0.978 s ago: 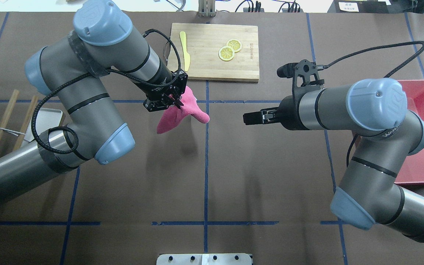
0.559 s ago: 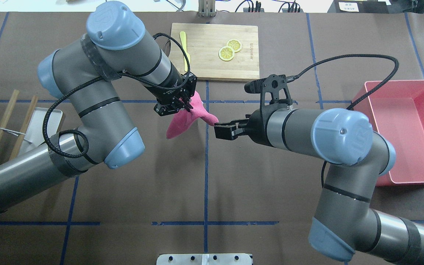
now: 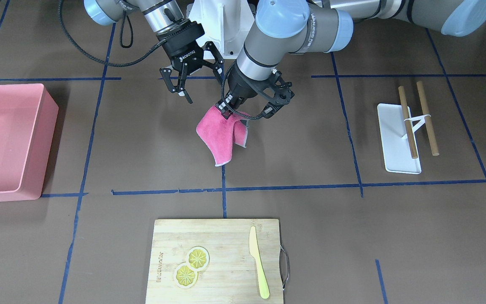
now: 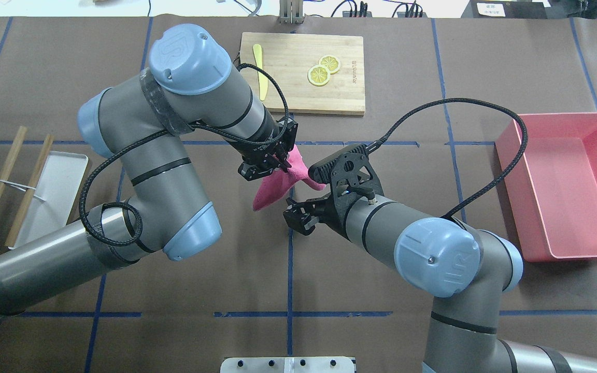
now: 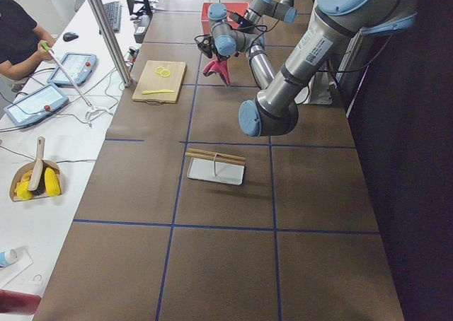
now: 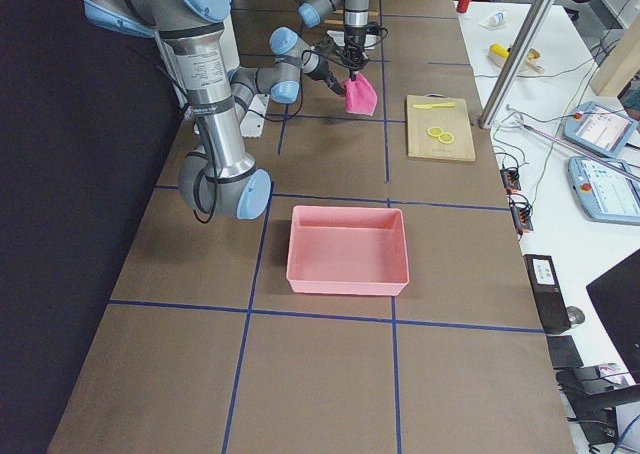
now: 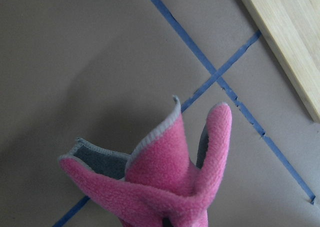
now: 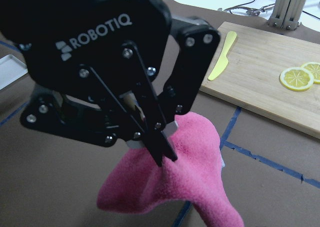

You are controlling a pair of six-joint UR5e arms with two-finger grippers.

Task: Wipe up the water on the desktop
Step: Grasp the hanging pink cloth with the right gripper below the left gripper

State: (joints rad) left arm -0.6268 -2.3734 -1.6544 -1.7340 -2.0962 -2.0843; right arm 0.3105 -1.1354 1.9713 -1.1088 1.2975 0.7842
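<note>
While left hand (image 4: 282, 165) pinches cloth (image 4: 270, 189) | desktop (image 4: 200, 290) brown, blue-taped; bench (image 5: 64, 144) alongside

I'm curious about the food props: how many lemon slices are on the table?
2. Both lemon slices lie touching on the cutting board, left of the yellow knife in the front-facing view: one nearer the board's middle, the other nearer its lower-left corner. None looks hidden.
</note>
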